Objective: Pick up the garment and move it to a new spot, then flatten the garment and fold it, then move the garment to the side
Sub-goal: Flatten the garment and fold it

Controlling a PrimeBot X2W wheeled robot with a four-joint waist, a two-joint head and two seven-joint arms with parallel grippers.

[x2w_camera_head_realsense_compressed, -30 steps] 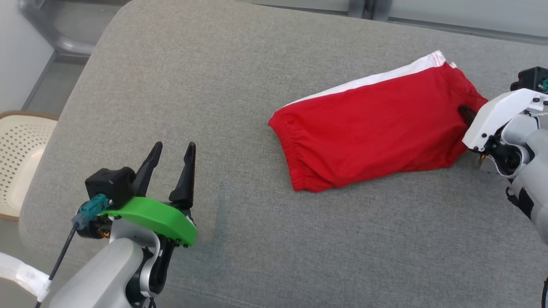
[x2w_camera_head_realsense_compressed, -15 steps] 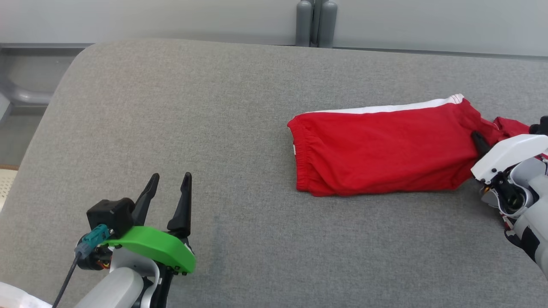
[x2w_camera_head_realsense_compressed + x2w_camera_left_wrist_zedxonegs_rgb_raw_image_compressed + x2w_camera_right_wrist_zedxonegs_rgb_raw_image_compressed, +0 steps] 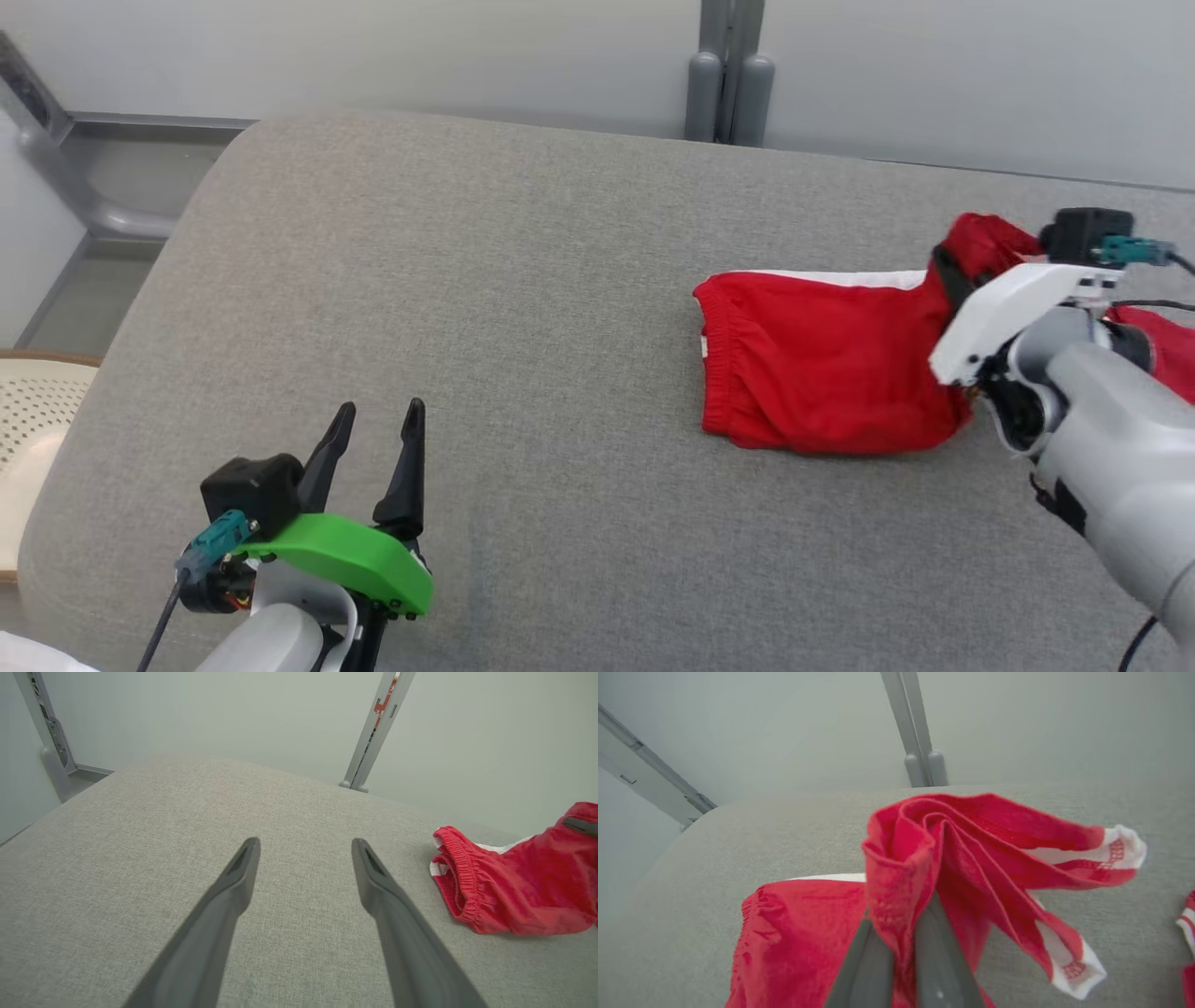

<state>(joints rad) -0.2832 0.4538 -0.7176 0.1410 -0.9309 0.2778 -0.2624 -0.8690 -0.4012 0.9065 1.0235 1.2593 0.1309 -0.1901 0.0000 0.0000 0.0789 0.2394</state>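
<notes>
The red garment [image 3: 822, 392] lay on the right half of the grey cushion [image 3: 467, 280], waistband toward the cushion's middle. The right gripper [image 3: 901, 924] was clamped tight on a bunched fold at the garment's right end. That end stood lifted off the cushion, with white-trimmed hems hanging loose beyond the fingers. The left gripper [image 3: 373, 443] stood over the cushion's near-left part, jaws spread wide, holding nothing, well apart from the garment.
</notes>
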